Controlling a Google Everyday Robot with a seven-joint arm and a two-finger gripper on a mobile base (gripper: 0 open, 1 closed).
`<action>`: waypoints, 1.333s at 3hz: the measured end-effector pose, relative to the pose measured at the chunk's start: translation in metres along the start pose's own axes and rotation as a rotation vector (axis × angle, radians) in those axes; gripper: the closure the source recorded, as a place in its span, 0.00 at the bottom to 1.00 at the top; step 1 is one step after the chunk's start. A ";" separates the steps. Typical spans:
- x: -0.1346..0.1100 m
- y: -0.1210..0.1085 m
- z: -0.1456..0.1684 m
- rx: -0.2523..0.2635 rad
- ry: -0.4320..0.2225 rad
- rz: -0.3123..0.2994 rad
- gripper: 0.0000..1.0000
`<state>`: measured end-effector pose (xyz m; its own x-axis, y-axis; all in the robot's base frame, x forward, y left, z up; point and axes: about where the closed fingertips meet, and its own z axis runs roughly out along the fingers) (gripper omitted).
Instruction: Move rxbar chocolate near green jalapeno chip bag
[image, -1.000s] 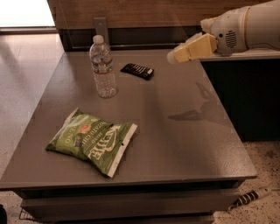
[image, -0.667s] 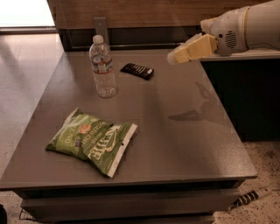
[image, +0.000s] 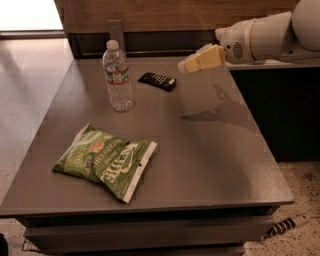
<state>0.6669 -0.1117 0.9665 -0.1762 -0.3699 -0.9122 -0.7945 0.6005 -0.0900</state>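
Rxbar chocolate (image: 157, 80), a small flat black wrapper, is found at the far side of the grey table (image: 225, 165), well apart from the large crinkled green jalapeno chip bag (image: 106, 160) near the front. The cream-coloured gripper (image: 201, 59) is held just right of the bar, carrying nothing, and it is fully open. Grasp and transfer are judged outstanding.

Grey table (image: 215, 165), wood-panelled wall (image: 175, 15), tan floor (image: 25, 100), gripper (image: 185, 65) above table's far side

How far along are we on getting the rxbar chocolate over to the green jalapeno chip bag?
Nothing looks done yet. The rxbar chocolate lies far back on the table, beside the water bottle, well apart from the green jalapeno chip bag near the front. In hand: the gripper hovers just right of the bar, holding nothing. Left: grasp, carry, set down by the bag.
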 end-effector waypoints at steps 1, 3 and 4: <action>0.015 -0.025 0.034 0.021 -0.062 0.011 0.00; 0.056 -0.057 0.092 -0.009 -0.109 0.050 0.00; 0.065 -0.063 0.119 -0.047 -0.117 0.046 0.00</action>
<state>0.7744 -0.0890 0.8655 -0.1464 -0.2557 -0.9556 -0.8140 0.5801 -0.0305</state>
